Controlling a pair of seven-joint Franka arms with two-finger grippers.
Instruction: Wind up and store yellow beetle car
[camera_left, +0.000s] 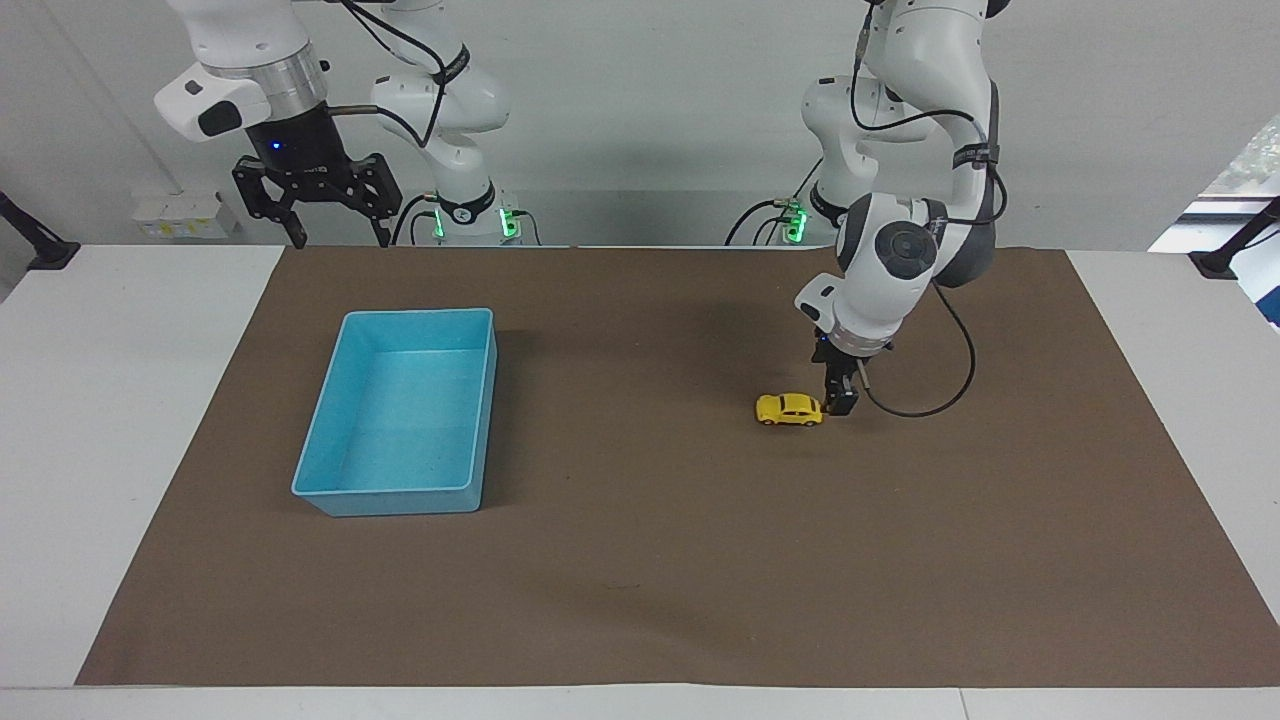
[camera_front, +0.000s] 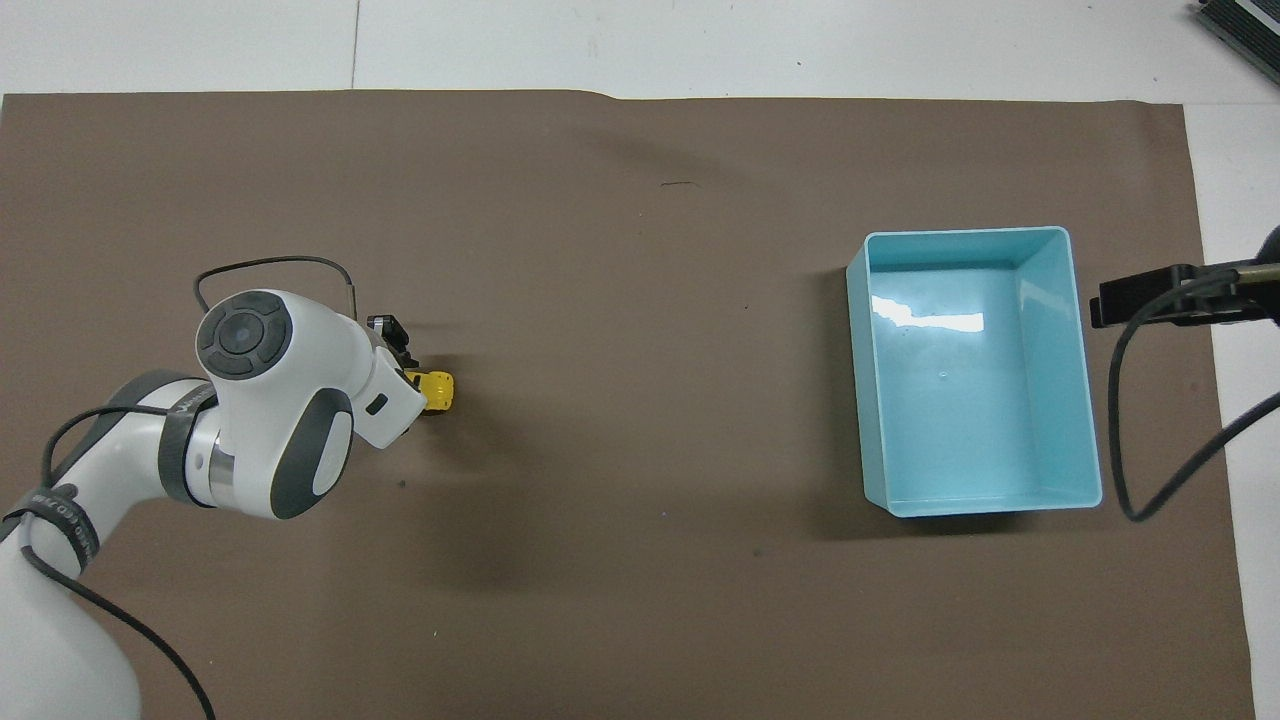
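The yellow beetle car (camera_left: 789, 410) stands on its wheels on the brown mat (camera_left: 650, 560), toward the left arm's end of the table. My left gripper (camera_left: 839, 398) hangs just at the car's tail end, open and not holding it. In the overhead view the left wrist covers part of the car (camera_front: 438, 391). My right gripper (camera_left: 312, 205) waits open, high above the mat's edge at the right arm's end of the table. The light blue bin (camera_left: 395, 497) stands empty on the mat below it and also shows in the overhead view (camera_front: 866, 390).
The brown mat (camera_front: 640, 250) covers most of the white table (camera_left: 130, 420). A black cable (camera_left: 950, 390) loops from the left wrist down close to the mat. A white socket box (camera_left: 185, 215) sits by the wall.
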